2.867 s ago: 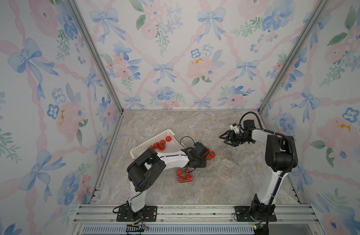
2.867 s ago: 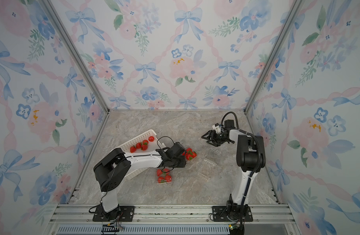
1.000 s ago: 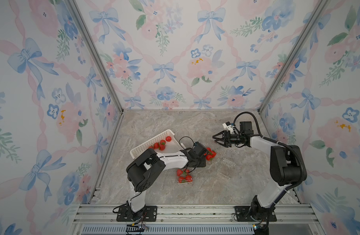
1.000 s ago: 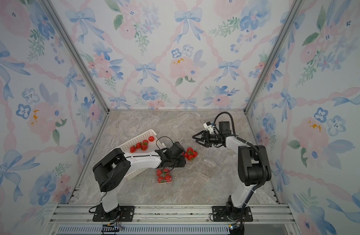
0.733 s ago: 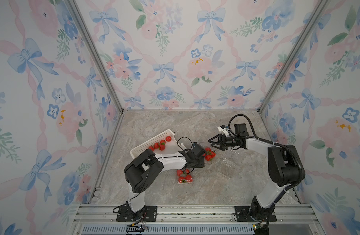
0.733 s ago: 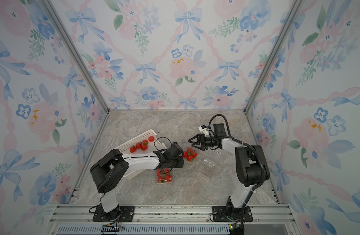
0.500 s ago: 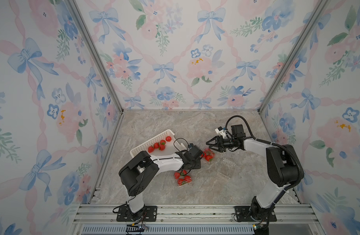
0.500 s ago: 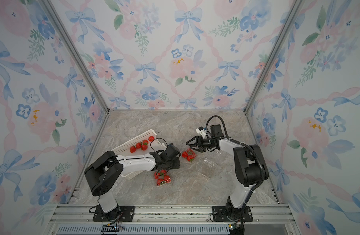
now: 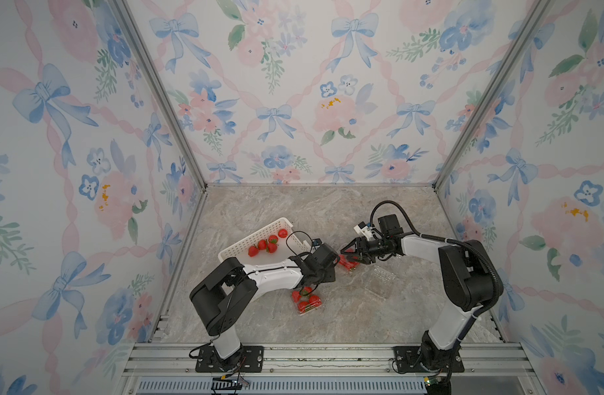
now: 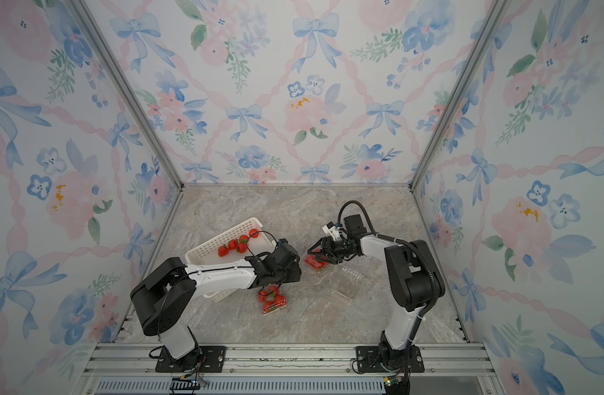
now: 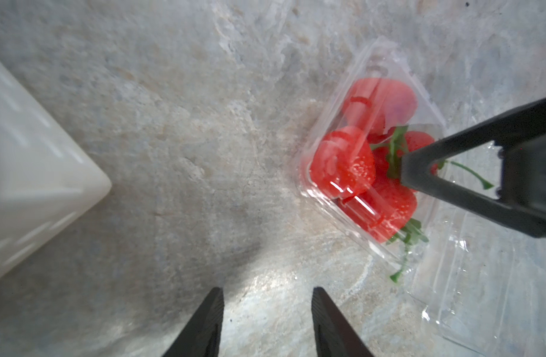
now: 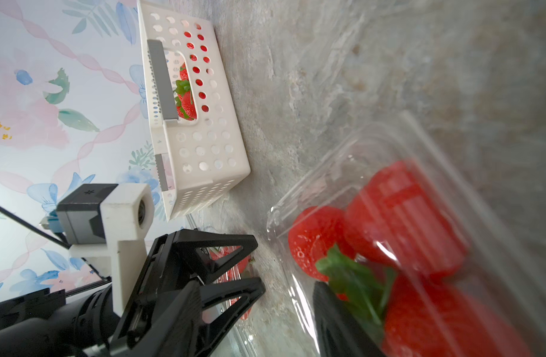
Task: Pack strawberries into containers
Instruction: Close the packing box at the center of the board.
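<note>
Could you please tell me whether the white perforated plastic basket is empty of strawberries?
No, in a top view several glossy red strawberries lie inside the white perforated plastic basket.

The left arm [image 9: 276, 272] lies low, its elbow folded near the base and its forearm stretched out level over the counter [image 9: 345, 318]. The left hand [image 11: 267, 309] has its two fingers parted with bare space between them. The right arm [image 9: 427, 248] stands tall from its base and reaches across toward the other. The right hand [image 9: 349, 254] tilts downward, fingers spread. The two hands face each other, near but apart.
</note>
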`<action>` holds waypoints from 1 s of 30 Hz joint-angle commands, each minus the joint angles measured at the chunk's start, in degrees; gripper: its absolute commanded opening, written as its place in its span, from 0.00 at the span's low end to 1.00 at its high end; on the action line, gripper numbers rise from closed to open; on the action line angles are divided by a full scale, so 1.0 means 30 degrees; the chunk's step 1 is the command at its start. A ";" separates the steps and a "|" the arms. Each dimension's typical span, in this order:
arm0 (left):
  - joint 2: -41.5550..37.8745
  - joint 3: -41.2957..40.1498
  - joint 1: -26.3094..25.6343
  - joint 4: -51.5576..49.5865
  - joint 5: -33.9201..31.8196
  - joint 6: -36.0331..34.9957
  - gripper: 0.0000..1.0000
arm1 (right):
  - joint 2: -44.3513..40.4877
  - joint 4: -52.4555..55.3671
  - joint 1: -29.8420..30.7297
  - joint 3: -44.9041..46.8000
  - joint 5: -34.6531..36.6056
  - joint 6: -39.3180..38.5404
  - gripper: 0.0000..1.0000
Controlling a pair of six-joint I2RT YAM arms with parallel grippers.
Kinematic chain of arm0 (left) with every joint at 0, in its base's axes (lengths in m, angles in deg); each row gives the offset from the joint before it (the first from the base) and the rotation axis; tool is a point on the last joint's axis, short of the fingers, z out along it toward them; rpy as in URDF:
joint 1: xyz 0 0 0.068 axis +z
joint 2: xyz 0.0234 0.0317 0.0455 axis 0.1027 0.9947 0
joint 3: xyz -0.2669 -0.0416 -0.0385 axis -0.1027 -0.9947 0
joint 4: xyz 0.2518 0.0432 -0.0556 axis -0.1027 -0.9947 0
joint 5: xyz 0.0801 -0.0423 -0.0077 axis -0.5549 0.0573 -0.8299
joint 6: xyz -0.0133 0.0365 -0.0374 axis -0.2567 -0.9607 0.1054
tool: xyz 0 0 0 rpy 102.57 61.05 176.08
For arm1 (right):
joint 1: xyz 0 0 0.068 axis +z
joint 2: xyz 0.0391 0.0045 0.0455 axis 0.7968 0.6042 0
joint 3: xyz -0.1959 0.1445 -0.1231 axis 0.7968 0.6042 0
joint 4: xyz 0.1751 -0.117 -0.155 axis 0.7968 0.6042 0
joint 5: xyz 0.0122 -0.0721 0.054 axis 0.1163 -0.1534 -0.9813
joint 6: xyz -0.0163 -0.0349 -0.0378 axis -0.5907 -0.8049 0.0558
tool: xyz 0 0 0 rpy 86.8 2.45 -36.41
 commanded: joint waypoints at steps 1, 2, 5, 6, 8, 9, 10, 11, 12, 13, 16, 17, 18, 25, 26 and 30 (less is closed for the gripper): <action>-0.0757 -0.0523 0.0104 0.0958 0.0420 0.0206 0.52 | 0.0559 0.1030 0.0208 0.0476 0.0938 -0.0592 0.60; -0.0952 -0.0730 0.0081 0.1350 0.0531 0.0346 0.53 | 0.0580 0.1123 0.0201 0.0476 0.0971 -0.0651 0.60; -0.1677 -0.1483 0.0075 0.2675 0.0668 0.0663 0.57 | 0.0562 0.1184 0.0192 0.0535 0.1034 -0.0717 0.60; -0.1799 -0.1559 0.0076 0.2784 0.0591 0.0704 0.57 | 0.0542 0.1158 0.0210 0.0562 0.1027 -0.0717 0.60; -0.1834 -0.1672 0.0101 0.2954 0.0551 0.0757 0.57 | 0.0560 0.1150 0.0207 0.0549 0.1064 -0.0688 0.59; -0.1830 -0.1778 0.0093 0.3149 0.0558 0.0828 0.57 | 0.0557 0.1143 0.0194 0.0535 0.1064 -0.0666 0.59; -0.1830 -0.1918 0.0090 0.3445 0.0557 0.0943 0.57 | 0.0559 0.1091 0.0206 0.0535 0.1060 -0.0631 0.59; -0.1849 -0.2121 0.0104 0.3829 0.0476 0.1084 0.57 | 0.0534 0.1096 0.0196 0.0507 0.1047 -0.0604 0.59; -0.1775 -0.2252 0.0123 0.4157 0.0416 0.1181 0.57 | 0.0531 0.1076 0.0215 0.0546 0.1062 -0.0604 0.59; -0.1661 -0.2320 0.0162 0.4521 0.0384 0.1220 0.57 | 0.0500 0.1061 0.0214 0.0535 0.1064 -0.0600 0.59; -0.1045 -0.2323 0.0265 0.5356 0.0512 0.1213 0.54 | 0.0471 0.1002 0.0194 0.0506 0.1063 -0.0563 0.59; -0.0853 -0.2339 0.0302 0.5688 0.0555 0.1227 0.54 | 0.0460 0.1018 0.0177 0.0479 0.1064 -0.0566 0.59; -0.0750 -0.2380 0.0311 0.5853 0.0529 0.1227 0.54 | 0.0446 0.1028 0.0191 0.0476 0.1057 -0.0563 0.59; -0.0648 -0.3027 0.0718 0.7110 0.0240 0.1433 0.53 | 0.0494 0.0867 0.0133 0.0542 0.1020 -0.0513 0.59; -0.0553 -0.3038 0.0765 0.7187 0.0248 0.1433 0.53 | 0.0517 0.0853 0.0133 0.0535 0.0998 -0.0485 0.59; -0.0361 -0.3453 0.0996 0.8394 0.0261 0.1462 0.51 | 0.0464 0.0804 0.0104 0.0502 0.0947 -0.0453 0.59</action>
